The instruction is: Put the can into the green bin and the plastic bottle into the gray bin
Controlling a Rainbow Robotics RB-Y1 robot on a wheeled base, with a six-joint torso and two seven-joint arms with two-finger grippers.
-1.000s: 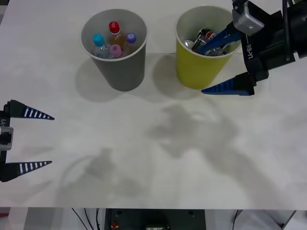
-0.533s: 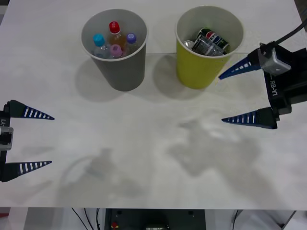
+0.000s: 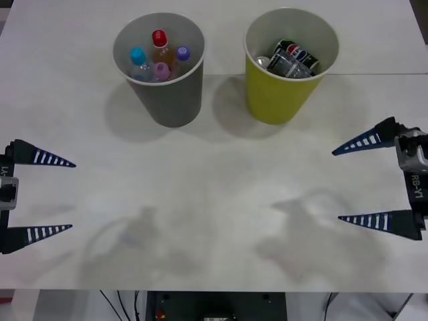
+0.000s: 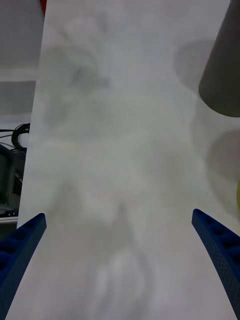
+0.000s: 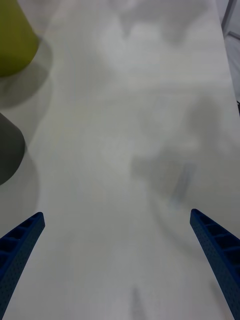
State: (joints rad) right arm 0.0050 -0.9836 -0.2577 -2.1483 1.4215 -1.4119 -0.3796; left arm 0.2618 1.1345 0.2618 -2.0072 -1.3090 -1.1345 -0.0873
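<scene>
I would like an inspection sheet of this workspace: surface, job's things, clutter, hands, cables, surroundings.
Surface: white table, bare in front, shadows only.
Job's things: gray bin upright, far left, holding the pink-capped bottle and three other bottles; green bin upright, far right, holding cans.
Clutter: nothing seen.
Hands: left hand open, empty, at the table's left edge; right hand open, empty, at the right edge.
Cables: some below the table's near edge.
Surroundings: nothing seen.
</scene>
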